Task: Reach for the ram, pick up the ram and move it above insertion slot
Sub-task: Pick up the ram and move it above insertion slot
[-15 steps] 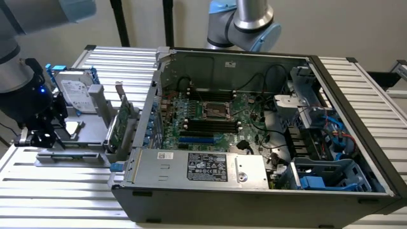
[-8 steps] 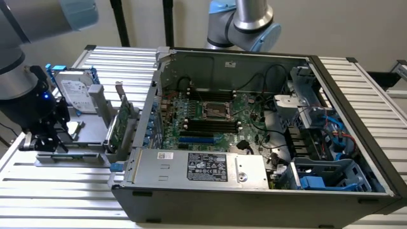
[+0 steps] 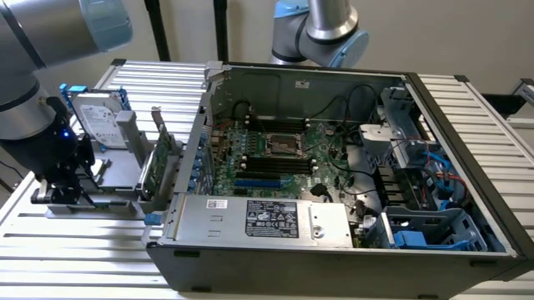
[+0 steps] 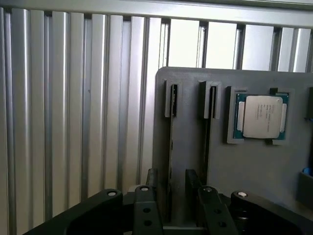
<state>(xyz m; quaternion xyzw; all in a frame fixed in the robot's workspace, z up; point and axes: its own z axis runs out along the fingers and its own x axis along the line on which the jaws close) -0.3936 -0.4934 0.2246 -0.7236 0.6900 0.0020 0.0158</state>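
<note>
Operator: Where is the ram?

Technician: The ram (image 4: 170,147) stands on edge in a slot of the grey holder (image 4: 244,171), just beside a processor (image 4: 259,116) seated in the same holder. The holder rests on the slatted worktop (image 3: 84,250), at the exterior view's left of the open computer case (image 3: 334,269).

Operator: What is the state of the jaws?

Technician: The jaws are apart, one on each side of the ram, with a gap visible on both sides. The dark memory slots (image 3: 276,164) inside the case lie well apart from the ram.
</note>
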